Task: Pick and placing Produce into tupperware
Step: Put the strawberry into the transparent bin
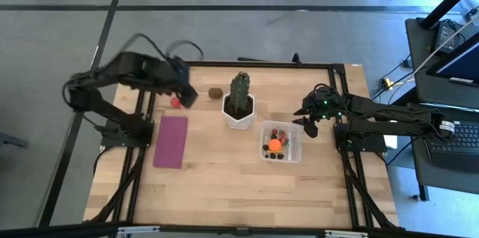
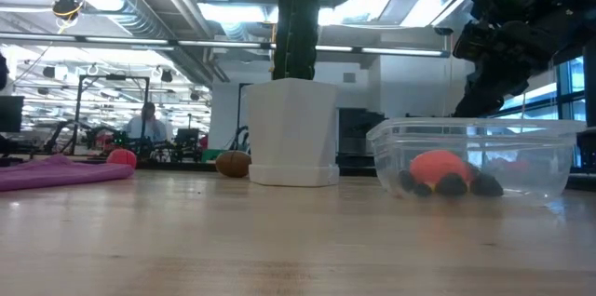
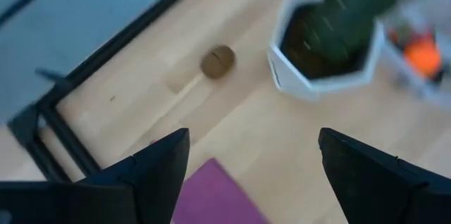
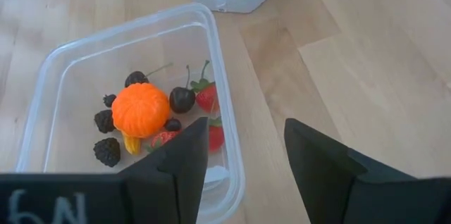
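The clear tupperware (image 1: 281,142) stands on the table right of the cactus pot. It holds an orange piece (image 4: 141,109), dark berries and small red fruits. A brown kiwi-like oval (image 1: 215,93) lies on the wood left of the pot, also seen in the left wrist view (image 3: 218,62). A small red piece (image 1: 174,103) lies farther left, near the mat's far end. My left gripper (image 1: 187,97) hovers open above that red piece, empty. My right gripper (image 4: 246,129) hangs open over the tupperware's right rim (image 4: 224,104), empty.
A green cactus in a white hexagonal pot (image 1: 238,108) stands between the kiwi and the tupperware. A flat purple mat (image 1: 171,141) lies at the left. The table's black frame (image 1: 262,63) runs along the far edge. Bare wood spreads across the near half.
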Motion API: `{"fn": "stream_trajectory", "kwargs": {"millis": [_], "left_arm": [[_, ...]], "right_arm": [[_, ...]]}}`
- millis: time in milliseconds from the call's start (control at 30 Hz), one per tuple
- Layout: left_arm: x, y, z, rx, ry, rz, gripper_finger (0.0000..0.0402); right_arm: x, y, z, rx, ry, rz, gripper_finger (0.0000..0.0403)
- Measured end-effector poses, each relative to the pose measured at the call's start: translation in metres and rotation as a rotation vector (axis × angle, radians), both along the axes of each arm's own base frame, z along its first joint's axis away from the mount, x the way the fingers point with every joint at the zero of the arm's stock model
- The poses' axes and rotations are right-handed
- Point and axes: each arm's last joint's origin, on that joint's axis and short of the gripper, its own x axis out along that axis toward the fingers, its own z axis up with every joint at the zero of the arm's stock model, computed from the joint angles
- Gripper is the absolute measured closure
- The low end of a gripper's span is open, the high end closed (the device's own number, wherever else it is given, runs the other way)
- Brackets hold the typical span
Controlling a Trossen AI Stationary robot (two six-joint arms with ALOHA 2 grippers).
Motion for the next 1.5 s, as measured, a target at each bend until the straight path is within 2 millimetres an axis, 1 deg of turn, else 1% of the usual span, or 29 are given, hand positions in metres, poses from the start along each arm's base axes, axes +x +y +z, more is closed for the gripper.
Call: {"fn": "stream_trajectory", "kwargs": {"millis": [100,200,333,433,500,567,633,733,800,933,1000,1100,1233,1333,1500], "left_arm": [[-0.022,0.012,0.011,-0.006,-0.105,0.171,0.0096],[-0.037,0.02,0.017,0.014,-0.172,0.301,0.0096],[-0.042,0.031,0.018,0.051,-0.201,0.423,0.0096],[-0.042,0.043,0.008,0.049,-0.17,0.514,0.0096],[-0.041,0.053,-0.005,0.002,-0.139,0.598,0.0096],[-0.042,0.063,-0.021,-0.094,-0.104,0.677,0.0096],[-0.048,0.071,-0.036,-0.166,-0.069,0.748,0.0096],[-0.056,0.082,-0.06,-0.195,0.018,0.834,0.0096],[-0.058,0.088,-0.079,-0.223,0.074,0.898,0.0096],[-0.062,0.094,-0.116,-0.311,0.15,0.988,0.0096],[-0.063,0.098,-0.135,-0.339,0.17,1.01,0.0096],[-0.066,0.101,-0.158,-0.352,0.192,1.012,0.0096],[-0.063,0.107,-0.184,-0.368,0.138,0.968,0.0096],[-0.06,0.112,-0.197,-0.382,0.067,0.959,0.0096],[-0.063,0.115,-0.217,-0.392,0.028,0.972,0.0096]], "right_arm": [[0.0,0.0,0.0,-0.003,-0.004,0.001,0.0215],[0.001,0.0,0.001,-0.008,-0.013,0.002,0.0215],[0.002,-0.001,0.002,-0.027,-0.03,0.012,0.0215],[0.003,-0.001,0.004,-0.041,-0.049,0.017,0.0215],[0.003,-0.001,0.004,-0.041,-0.049,0.018,0.0215],[0.003,-0.001,0.004,-0.041,-0.049,0.017,0.0215],[0.003,-0.001,0.004,-0.04,-0.048,0.017,0.0215],[0.003,-0.001,0.004,-0.04,-0.048,0.017,0.0215],[0.003,-0.001,0.004,-0.04,-0.048,0.017,0.0215],[0.003,-0.001,0.004,-0.042,-0.048,0.018,0.0215],[0.003,-0.001,0.004,-0.043,-0.048,0.019,0.0215],[0.003,-0.001,0.004,-0.043,-0.048,0.019,0.0215],[0.003,-0.001,0.004,-0.043,-0.048,0.019,0.0215],[0.003,-0.001,0.004,-0.043,-0.048,0.019,0.0215],[0.003,-0.001,0.004,-0.043,-0.047,0.019,0.0215]]}}
